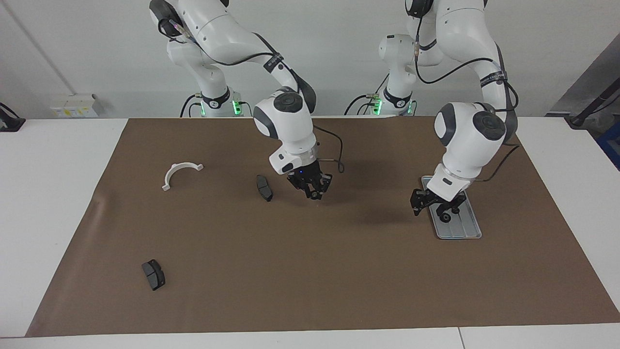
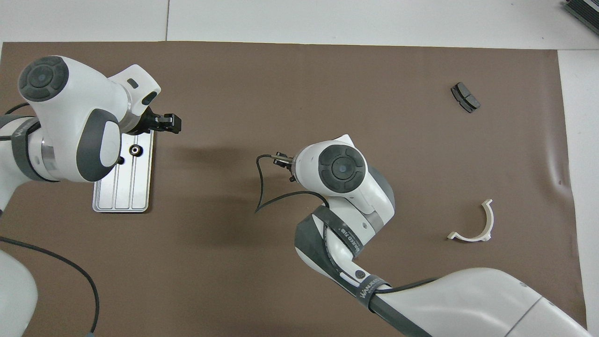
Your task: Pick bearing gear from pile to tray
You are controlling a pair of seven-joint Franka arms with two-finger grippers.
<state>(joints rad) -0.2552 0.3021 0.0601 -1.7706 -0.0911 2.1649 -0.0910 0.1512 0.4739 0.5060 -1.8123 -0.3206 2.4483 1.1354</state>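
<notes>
Since a bearing gear (image 1: pixel 444 217) lies in the tray (image 1: pixel 467 227), my left jaws hang open and empty over its rim.
My right jaws hover over the tabletop (image 1: pixel 310 271) near a brake pad (image 1: pixel 264 187) (I cannot tell their grip), perhaps bringing another.

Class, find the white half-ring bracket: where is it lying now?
The white half-ring bracket lies on the brown mat toward the right arm's end, beside one brake pad.
</notes>
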